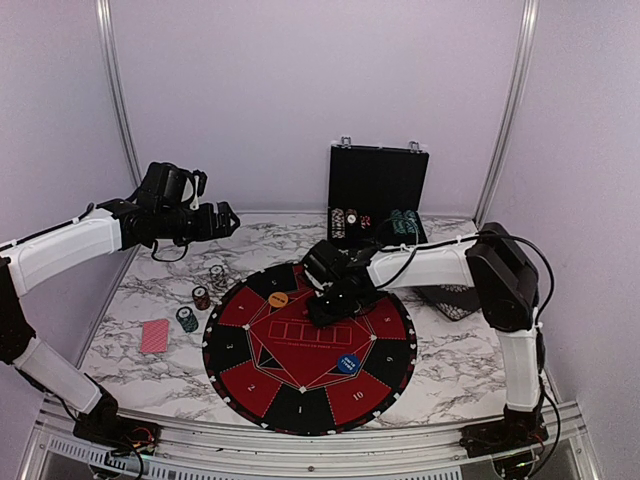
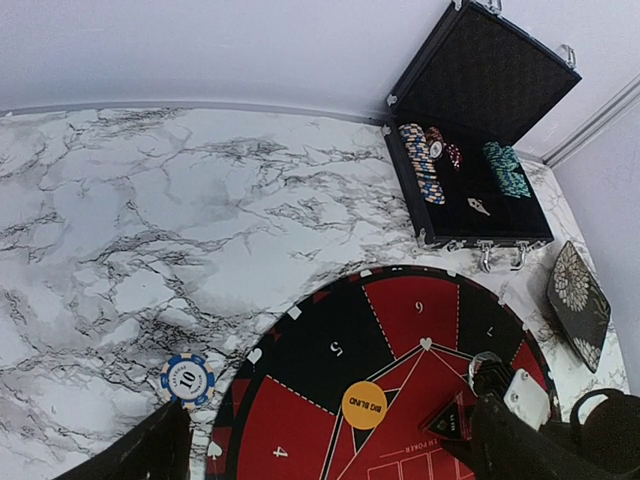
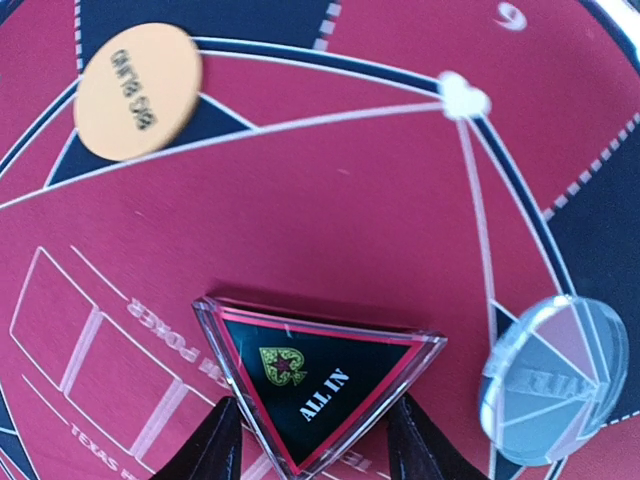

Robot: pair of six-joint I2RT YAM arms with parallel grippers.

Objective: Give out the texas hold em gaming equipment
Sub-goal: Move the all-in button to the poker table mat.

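Right arm reaches low over the round mat [image 1: 262, 385]; right fingers [image 3: 215, 445] flank the near tip of the triangular marker [image 3: 315, 385], but whether they grip it cannot be told. Marker lies flat mid-mat, tip toward the fingers, with a clear disc [image 3: 553, 375] just beside it and an orange disc [image 3: 138, 90] well apart. Left fingers [image 1: 228, 218] are spread wide, empty, raised above the surface [image 1: 135, 290].

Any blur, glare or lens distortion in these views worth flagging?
Right wrist: ALL IN triangle sharp, orange disc lettering soft, clear disc hazy. Left wrist: crisp, but the back edge of the table bows from the wide lens. Top external: even light, no glare, though the right gripper reads as a dark blob against the mat.
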